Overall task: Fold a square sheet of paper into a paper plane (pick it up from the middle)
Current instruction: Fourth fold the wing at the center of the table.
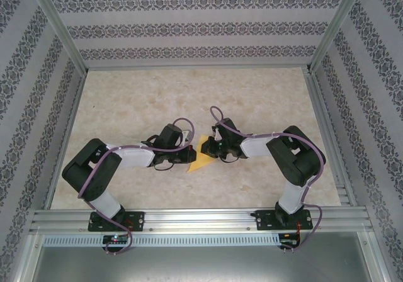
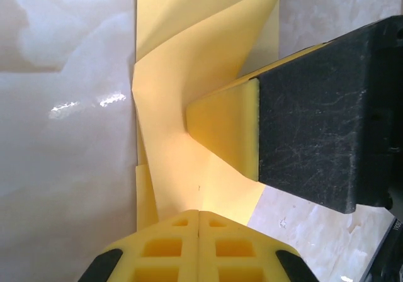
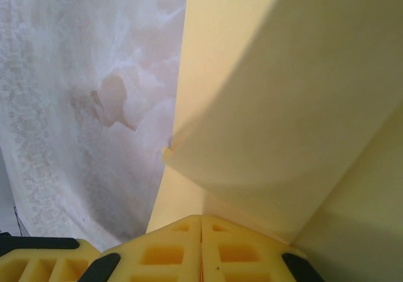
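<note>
Both arms bend at the elbows and reach inward to the centre of the top view. The left gripper (image 1: 186,154) and right gripper (image 1: 213,148) nearly meet, each with fingers pressed together on the square sheet of paper (image 1: 200,163)

This is a robotics lab test cell rather than a lived-in room. The left arm (image 1: 94,169) and the right arm (image 1: 296,162) are bolted to an aluminium rail (image 1: 201,218) at the near edge of a marble-look tabletop (image 1: 157,93). Slotted metal posts (image 1: 60,27) frame it, and patterned wall panels (image 1: 195,27) close the left, right and far sides
</note>
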### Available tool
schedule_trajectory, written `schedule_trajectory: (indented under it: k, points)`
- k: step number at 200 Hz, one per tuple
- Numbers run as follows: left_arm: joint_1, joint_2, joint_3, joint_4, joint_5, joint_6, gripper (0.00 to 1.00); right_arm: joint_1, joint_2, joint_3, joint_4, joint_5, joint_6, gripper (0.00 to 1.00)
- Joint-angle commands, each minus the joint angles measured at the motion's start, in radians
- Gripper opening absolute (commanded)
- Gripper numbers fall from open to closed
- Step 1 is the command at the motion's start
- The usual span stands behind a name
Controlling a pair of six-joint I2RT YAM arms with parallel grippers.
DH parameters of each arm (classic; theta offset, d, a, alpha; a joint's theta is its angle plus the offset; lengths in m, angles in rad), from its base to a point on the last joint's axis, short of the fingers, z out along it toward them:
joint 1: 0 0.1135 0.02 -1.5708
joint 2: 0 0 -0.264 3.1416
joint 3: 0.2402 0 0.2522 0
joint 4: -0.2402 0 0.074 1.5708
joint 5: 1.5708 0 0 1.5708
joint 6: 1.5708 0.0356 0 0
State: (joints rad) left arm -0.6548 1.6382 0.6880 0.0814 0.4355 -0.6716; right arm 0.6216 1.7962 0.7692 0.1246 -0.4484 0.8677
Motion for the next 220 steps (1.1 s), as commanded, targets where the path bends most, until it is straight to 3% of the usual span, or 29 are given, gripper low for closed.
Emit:
schedule_trajectory:
  k: [1,76,125,171,220]
  points:
    - [0.001,-0.014,-0.003,0.054,0.008,-0.022,0.00,0.008,0.018,-0.028,-0.051,0.029,0.006,0.08]
    - [0.001,0.082,0.039,0.065,0.030,-0.025,0.00,0.009,0.011,-0.029,-0.037,0.014,0.003,0.08]
    - [0.001,0.081,0.042,-0.047,0.004,-0.014,0.00,-0.009,-0.001,-0.020,-0.051,0.018,-0.021,0.08]
    - [0.001,0.112,0.056,-0.207,-0.012,0.004,0.00,-0.093,0.004,0.005,-0.087,0.033,-0.085,0.08]
    - [0.001,0.121,0.045,-0.234,-0.018,0.004,0.00,-0.205,0.035,0.061,-0.143,0.064,-0.147,0.08]
